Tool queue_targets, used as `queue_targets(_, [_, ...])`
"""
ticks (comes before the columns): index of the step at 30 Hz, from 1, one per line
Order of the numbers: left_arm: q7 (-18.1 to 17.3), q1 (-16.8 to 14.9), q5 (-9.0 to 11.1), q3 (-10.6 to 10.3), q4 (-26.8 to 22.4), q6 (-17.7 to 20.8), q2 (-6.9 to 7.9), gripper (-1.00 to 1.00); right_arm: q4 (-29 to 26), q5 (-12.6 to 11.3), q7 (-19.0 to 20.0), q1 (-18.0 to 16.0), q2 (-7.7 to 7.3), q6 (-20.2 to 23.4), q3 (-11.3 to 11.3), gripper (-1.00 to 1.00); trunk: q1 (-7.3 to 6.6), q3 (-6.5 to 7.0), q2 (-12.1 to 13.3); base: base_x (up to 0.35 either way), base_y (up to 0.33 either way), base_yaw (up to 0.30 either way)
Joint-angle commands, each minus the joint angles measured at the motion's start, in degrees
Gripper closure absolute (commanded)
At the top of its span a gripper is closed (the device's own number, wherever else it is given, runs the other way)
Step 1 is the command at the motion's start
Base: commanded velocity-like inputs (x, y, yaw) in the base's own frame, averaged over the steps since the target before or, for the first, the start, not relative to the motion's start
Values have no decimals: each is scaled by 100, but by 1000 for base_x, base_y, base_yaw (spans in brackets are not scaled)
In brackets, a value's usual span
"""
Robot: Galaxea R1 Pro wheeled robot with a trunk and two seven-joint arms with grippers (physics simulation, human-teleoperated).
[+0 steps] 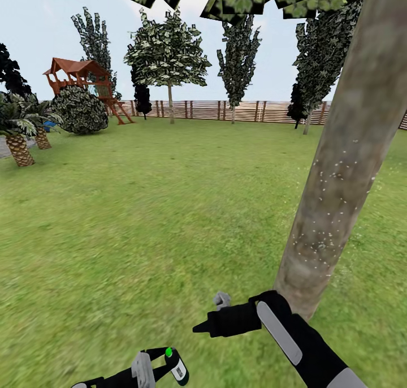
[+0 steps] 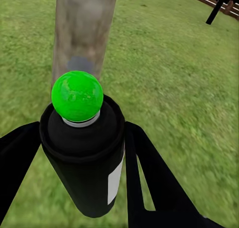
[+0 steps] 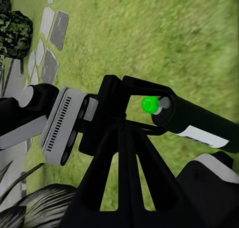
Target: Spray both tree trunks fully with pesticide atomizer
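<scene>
Gripping the pesticide atomizer (image 2: 84,153), left claw (image 2: 74,153); white label unreadable; right claw (image 1: 206,327) state unclear

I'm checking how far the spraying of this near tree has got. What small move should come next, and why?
Probably raise the left claw, shut on the pesticide atomizer, to aim higher up the tree trunk. The white pesticide specks dot only the middle and lower bark, while the upper trunk looks bare, and the left wrist view shows the green head already facing the trunk.

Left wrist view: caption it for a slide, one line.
Left tool shut on the pesticide atomizer, its green head facing a grey-brown tree trunk on the lawn.
</scene>
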Motion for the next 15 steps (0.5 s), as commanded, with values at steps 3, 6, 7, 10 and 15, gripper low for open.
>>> queue_targets(3, [4,-9,41,-30,1,-30,7,100,2,36,40,-7,2,3,4,100,4,-13,-14,0,0,0])
queue_targets(6, [16,-7,41,-30,4,-31,7,100,0,20,36,-7,3,3,0,100,4,-13,-14,0,0,0])
queue_targets(7, [18,-6,41,-30,3,-31,7,100,2,17,36,-7,3,3,2,100,4,-13,-14,0,0,0])
queue_targets(10, [21,-4,40,-30,1,-32,7,100,2,15,35,-7,4,3,5,100,4,-13,-14,0,0,0])
queue_targets(15, [22,-9,40,-30,1,-32,7,100,3,14,35,-7,4,3,6,100,4,-13,-14,0,0,0])
